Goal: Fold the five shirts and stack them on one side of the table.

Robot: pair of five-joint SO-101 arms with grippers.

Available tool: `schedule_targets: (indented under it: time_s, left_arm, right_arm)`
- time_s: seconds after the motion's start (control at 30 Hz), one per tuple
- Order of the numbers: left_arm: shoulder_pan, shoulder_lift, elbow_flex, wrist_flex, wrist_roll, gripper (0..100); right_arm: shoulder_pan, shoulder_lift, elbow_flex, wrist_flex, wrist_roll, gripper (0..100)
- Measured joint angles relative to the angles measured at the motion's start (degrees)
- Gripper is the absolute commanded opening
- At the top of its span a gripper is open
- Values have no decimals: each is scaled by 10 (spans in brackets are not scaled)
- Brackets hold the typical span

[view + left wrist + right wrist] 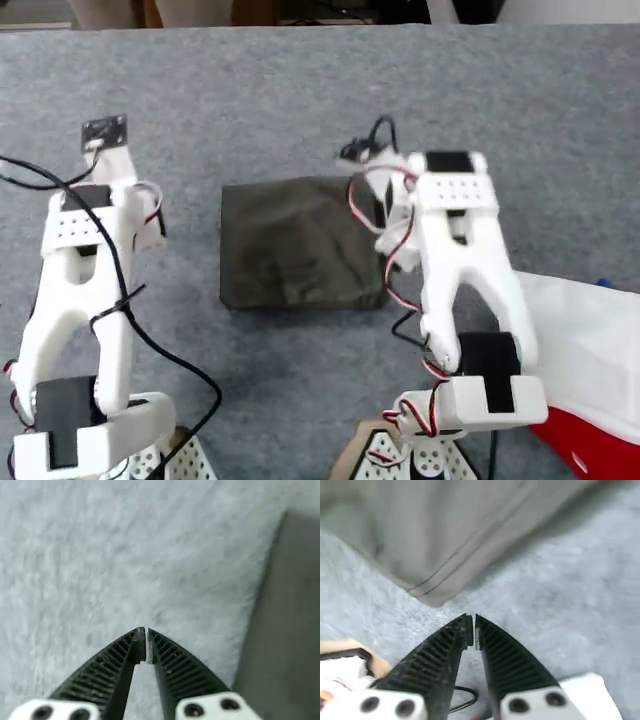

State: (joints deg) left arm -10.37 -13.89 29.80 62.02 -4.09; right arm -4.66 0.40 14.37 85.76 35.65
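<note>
High view: grey cloth-topped table (300, 90) beneath folded olive shirt (300, 245).

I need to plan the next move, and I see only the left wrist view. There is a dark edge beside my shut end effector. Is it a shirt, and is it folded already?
Observer: Yes. The high view shows an olive shirt, folded to a rectangle, flat on the grey table between the two arms.
Operator: Where is the right end effector?
Observer: The right end effector is shut on nothing, over the table just off one corner of that shirt.
Operator: Is there other cloth?
Observer: A white and red cloth lies at the table's edge, beside the right arm's base.
</note>
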Motion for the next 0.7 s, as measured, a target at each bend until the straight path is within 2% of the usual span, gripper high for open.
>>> schedule_targets:
  time_s: [0.07, 0.13, 0.37, 0.57, 0.7]
  left_arm:
    - [24, 11, -31, 2, 27, 214]
    - [41, 40, -69, 14, 55, 228]
    - [92, 234, -261, 102, 86, 233]
    - [131, 419, -472, 237, 89, 233]
    - [139, 509, -597, 299, 91, 233]
  right_arm:
    - [0, 18, -67, 32, -32, 27]
    - [0, 46, -127, 57, -56, 54]
    - [-35, 190, -268, 98, -120, 267]
    - [-47, 282, -339, 98, -158, 274]
    - [-48, 299, -350, 98, -186, 274]
